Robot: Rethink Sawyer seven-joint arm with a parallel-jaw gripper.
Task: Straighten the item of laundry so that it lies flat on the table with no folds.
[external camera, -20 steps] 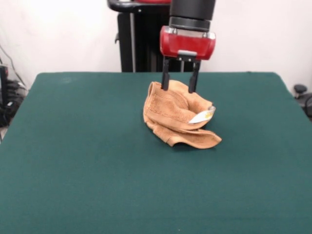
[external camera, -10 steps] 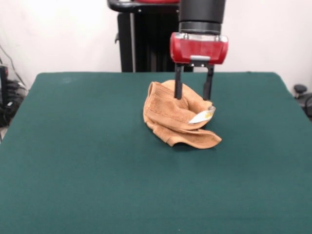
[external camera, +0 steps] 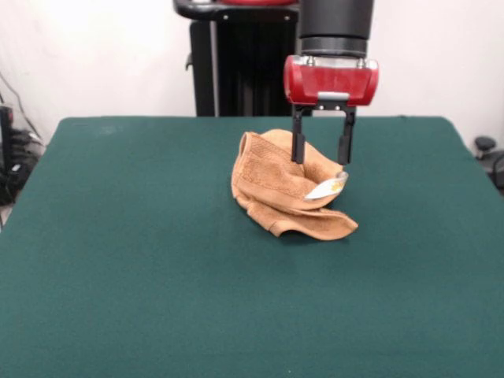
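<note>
The arm comes straight down from above, its red-bodied tool (external camera: 321, 160) pointing down with both fingers spread apart over the far right part of the towel (external camera: 285, 189). The fingertips hang well above the cloth, not touching. The towel lies crumpled near the middle of the green table (external camera: 142, 276), white tag (external camera: 327, 187) showing.

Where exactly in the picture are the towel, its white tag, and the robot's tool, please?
towel (external camera: 272, 185): front view, on the crumpled terry middle.
white tag (external camera: 324, 190): front view, on the tag's middle.
tool (external camera: 321, 160): front view, midway between its two dark fingertips.
</note>
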